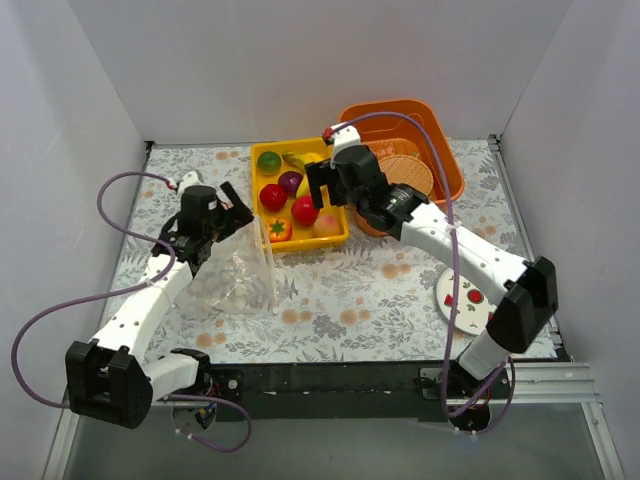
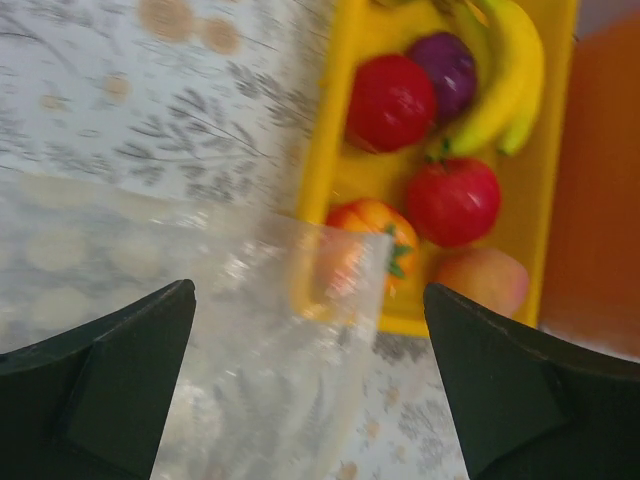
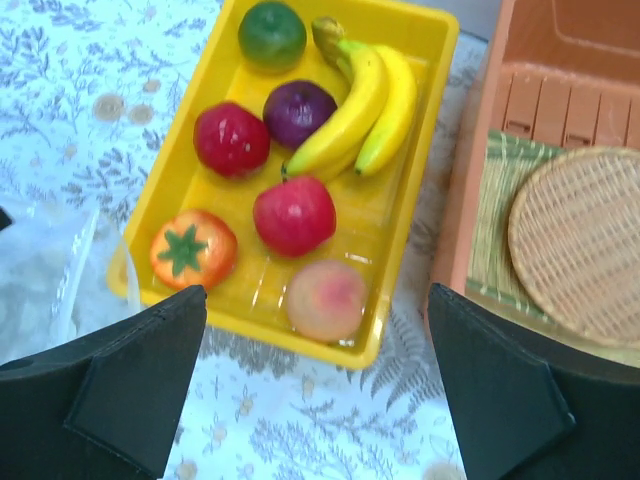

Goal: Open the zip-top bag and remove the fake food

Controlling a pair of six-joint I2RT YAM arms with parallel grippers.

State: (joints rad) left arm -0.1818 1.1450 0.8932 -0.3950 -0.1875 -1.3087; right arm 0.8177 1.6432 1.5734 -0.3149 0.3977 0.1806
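Floral desk (image 1: pixel 380 290) carries the yellow tray (image 1: pixel 341 236) toward 12 o'clock, where we see the fake food (image 1: pixel 305 211) lying. The zip-top bag (image 1: pixel 235 280), at the tray's 8 o'clock, looks empty. Left pincer (image 2: pixel 308 292) and right pincer (image 3: pixel 315 295) both gape, gripping nothing. We judge removal essentially done.

Left gripper (image 2: pixel 308 300) fingers spread wide at the bottom corners, clear zip-top bag (image 2: pixel 250 340) between them over floral tablecloth (image 2: pixel 150 110), bag corner overlapping yellow tray (image 2: pixel 325 150), fake food (image 2: pixel 452 200) inside: red, purple, orange and peach pieces, bananas (image 2: pixel 505 80), orange bin (image 2: pixel 600 200) at right
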